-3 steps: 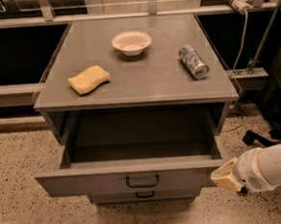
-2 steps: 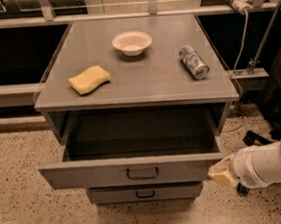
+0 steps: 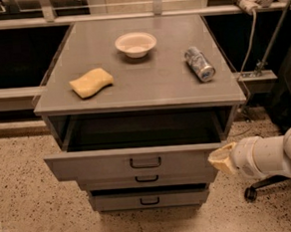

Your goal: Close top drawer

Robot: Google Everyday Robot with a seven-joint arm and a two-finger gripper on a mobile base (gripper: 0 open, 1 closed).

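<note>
The top drawer (image 3: pixel 133 161) of the grey cabinet stands partly open, its wide flat front panel carrying a dark loop handle (image 3: pixel 145 162). Its dark inside shows under the cabinet top. My gripper (image 3: pixel 219 158) is at the lower right on a white arm (image 3: pixel 268 155), its tan tip pressed against the right end of the drawer front. Two narrower drawer fronts (image 3: pixel 147 178) sit below it.
On the cabinet top (image 3: pixel 143 83) lie a yellow sponge (image 3: pixel 91 82), a white bowl (image 3: pixel 136 44) and a can on its side (image 3: pixel 200 64). A chair caster (image 3: pixel 250 193) and cables stand at the right. Speckled floor surrounds the cabinet.
The top drawer has slid inward, so less of its inside shows. My gripper has moved forward with the drawer front, staying at its right end.
</note>
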